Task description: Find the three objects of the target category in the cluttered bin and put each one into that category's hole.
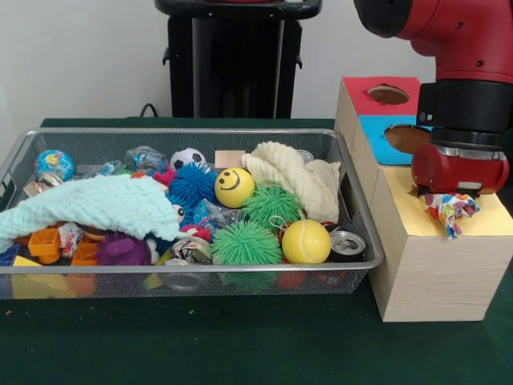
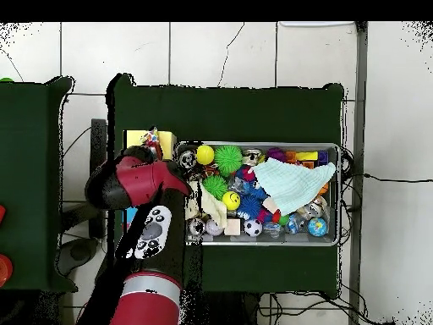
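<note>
You are at the drop-off step. The gripper (image 1: 450,200) hangs over the yellow section (image 1: 489,216) of the wooden sorting box (image 1: 425,273), just beside the mesh bin (image 1: 353,200), and a crumpled multicoloured wrapper (image 1: 450,210) dangles beneath it. Your fingers are hidden behind the red wrist, so I cannot tell how far they are parted; the wrapper hanging off the box top suggests they are closed on it. The overhead view shows the same wrapper (image 2: 153,137) above the yellow patch. The yellow hole itself is hidden behind the wrist, while the blue hole (image 1: 407,138) and the red hole (image 1: 388,94) lie farther back. Next, centre the wrapper over the yellow opening before you release, since its loose ends could snag on the rim. Then go back to the bin for similar crumpled wrappers, such as the one near the orange blocks (image 1: 70,237).
</note>
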You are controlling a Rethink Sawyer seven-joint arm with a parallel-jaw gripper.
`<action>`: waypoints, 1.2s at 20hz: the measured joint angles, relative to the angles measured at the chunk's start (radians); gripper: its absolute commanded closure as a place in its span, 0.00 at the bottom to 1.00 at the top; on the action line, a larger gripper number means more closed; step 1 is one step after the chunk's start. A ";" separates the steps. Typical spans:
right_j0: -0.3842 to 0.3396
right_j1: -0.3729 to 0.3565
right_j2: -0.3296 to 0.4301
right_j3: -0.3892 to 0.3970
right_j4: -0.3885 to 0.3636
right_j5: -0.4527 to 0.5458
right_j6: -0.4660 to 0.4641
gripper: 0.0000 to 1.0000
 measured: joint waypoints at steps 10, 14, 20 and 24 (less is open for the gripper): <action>0.001 0.003 -0.003 -0.001 0.000 0.000 0.000 0.00; 0.001 0.003 -0.003 -0.001 0.000 0.000 0.000 0.00; 0.001 0.003 -0.003 -0.002 0.000 0.000 0.000 0.00; 0.002 0.003 -0.003 -0.002 -0.001 0.000 0.000 0.00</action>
